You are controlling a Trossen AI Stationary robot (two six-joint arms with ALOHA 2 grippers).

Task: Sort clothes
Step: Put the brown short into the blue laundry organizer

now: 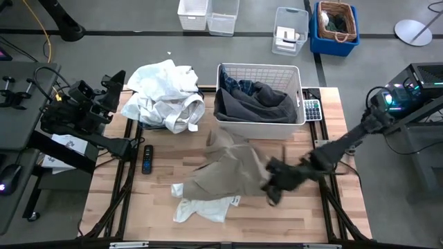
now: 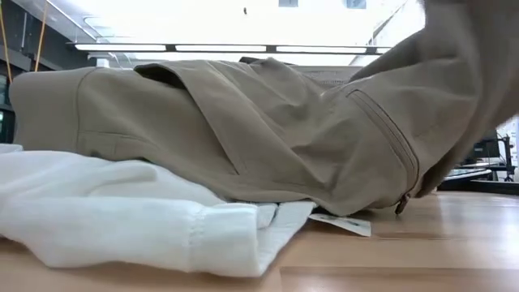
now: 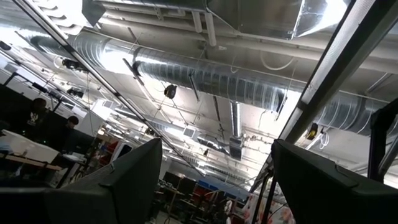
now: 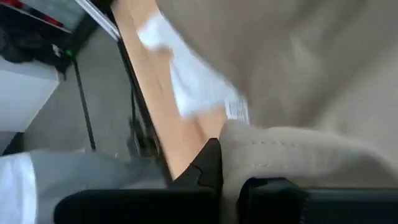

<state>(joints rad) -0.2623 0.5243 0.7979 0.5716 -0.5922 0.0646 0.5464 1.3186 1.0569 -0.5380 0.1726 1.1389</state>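
Note:
A tan khaki garment (image 1: 232, 166) lies spread at the table's middle, partly over a white garment (image 1: 204, 209) near the front edge; both fill the low view (image 2: 243, 130) (image 2: 138, 219). My right gripper (image 1: 273, 185) is shut on the tan garment's right side. A pile of white garments (image 1: 166, 97) sits at the far left. A dark grey garment (image 1: 266, 102) and a blue plaid shirt (image 1: 232, 86) lie in the white slatted basket (image 1: 299, 97). My left gripper (image 1: 113, 83) is open and empty at the table's left edge, pointing up. My right gripper holds the tan garment by a seamed, folded edge (image 4: 280, 146) on its right side, which drapes over the fingers. The fingers come slanting from the table's right. That side is raised (image 2: 462, 73); the rest lies on the table and on the white garment.
A dark remote (image 1: 147, 159) lies left of the tan garment. A calculator (image 1: 312, 109) lies right of the basket. Plastic boxes and a blue crate with a wicker basket (image 1: 336, 24) stand on the floor beyond the far edge.

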